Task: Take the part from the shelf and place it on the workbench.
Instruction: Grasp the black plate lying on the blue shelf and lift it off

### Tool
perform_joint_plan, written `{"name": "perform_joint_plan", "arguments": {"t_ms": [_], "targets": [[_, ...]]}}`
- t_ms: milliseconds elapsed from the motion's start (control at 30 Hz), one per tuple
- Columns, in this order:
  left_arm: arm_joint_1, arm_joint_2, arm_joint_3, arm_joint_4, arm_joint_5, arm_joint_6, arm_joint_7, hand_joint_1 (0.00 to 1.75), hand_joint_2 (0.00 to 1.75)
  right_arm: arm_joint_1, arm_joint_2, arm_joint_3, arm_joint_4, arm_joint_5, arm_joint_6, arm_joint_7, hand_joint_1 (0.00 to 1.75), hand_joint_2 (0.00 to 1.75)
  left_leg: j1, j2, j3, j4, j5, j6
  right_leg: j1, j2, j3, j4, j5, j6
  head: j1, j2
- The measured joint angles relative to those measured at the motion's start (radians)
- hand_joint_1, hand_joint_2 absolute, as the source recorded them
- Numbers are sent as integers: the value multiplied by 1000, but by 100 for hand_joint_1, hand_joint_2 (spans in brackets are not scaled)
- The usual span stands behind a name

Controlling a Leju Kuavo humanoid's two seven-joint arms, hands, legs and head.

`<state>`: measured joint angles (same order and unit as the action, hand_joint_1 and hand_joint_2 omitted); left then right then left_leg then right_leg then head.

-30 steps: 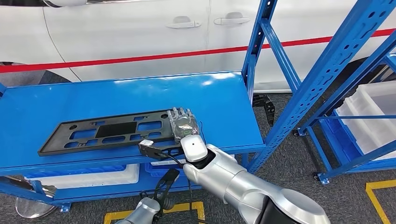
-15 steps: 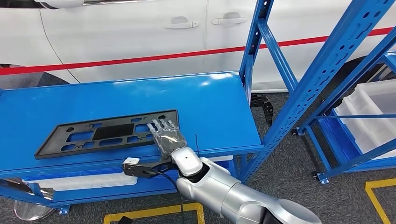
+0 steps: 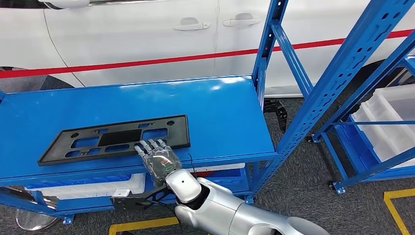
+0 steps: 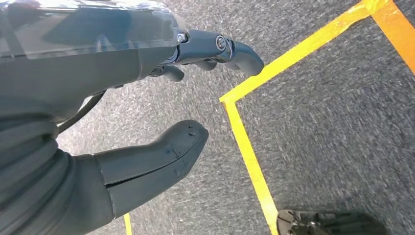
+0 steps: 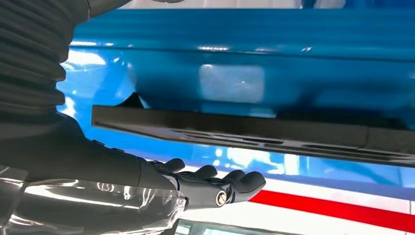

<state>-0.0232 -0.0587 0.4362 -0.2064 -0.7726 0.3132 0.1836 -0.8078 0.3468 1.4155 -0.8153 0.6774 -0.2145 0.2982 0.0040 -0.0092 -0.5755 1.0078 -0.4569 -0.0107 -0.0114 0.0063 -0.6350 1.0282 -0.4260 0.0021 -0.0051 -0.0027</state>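
- Since a second ago the right hand (image 3: pixel 157 157) has moved left from the part's right end and toward the robot, so it now sits at the near edge of the part (image 3: pixel 115 139), right of its middle; the part itself has stayed flat on the shelf (image 3: pixel 220 107).
- Left hand (image 4: pixel 147 98): hanging low over grey floor with yellow tape (image 4: pixel 244 147), thumb and fingers apart, nothing in them.
- The part is a long black frame with cut-outs, its long axis running left to right across the shelf, roughly parallel to the front edge, on the left half of the blue top.
- Right hand: fingers stretched out flat and holding nothing. In the head view the fingertips overlap the part's near rim; the right wrist view shows a gap between them and the dark edge, so I'd guess they are just clear of it, though contact can't be ruled out.
- The part lies just ahead of the right hand, away from the robot. This hand is by far the nearer one.
- Judged from this, the right hand is still getting into place to take hold of the part.
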Motion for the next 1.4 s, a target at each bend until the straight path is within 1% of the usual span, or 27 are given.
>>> {"name": "perform_joint_plan", "arguments": {"t_ms": [400,500,700,800,967,1100,1400], "targets": [[1,0,1,0,-5,-2,3,0,175,9,0,1,5,-1,0,-5,0,175,0,0,0,0,0,0,0,0,0,0,0,0,0,0],[1,0,1,0,-13,-6,2,0,175,4,0,6,-5,23,22,8,0,175,0,0,0,0,0,0,0,0,0,0,0,0,0,0],[0,0,5,0,-17,-20,-25,0,175,-38,0,21,-74,62,101,52,0,175,0,0,0,0,0,0,0,0,0,0,0,0,0,0],[0,0,10,0,-15,-22,-31,0,175,-66,0,22,-94,62,112,65,0,175,0,0,0,0,0,0,0,0,0,0,0,0,0,0],[0,0,22,0,-9,-22,-28,0,175,-106,0,22,-104,51,115,63,0,175,0,0,0,0,0,0,0,0,0,0,0,0,0,0],[0,0,30,0,-4,-28,-21,0,0,-116,0,22,-106,39,115,56,0,175,0,0,0,0,0,0,0,0,0,0,0,0,0,0],[-1,0,51,0,12,-75,-31,0,0,-117,-1,19,-72,27,105,37,0,175,0,0,0,0,0,0,0,0,0,0,0,0,0,0]]}}
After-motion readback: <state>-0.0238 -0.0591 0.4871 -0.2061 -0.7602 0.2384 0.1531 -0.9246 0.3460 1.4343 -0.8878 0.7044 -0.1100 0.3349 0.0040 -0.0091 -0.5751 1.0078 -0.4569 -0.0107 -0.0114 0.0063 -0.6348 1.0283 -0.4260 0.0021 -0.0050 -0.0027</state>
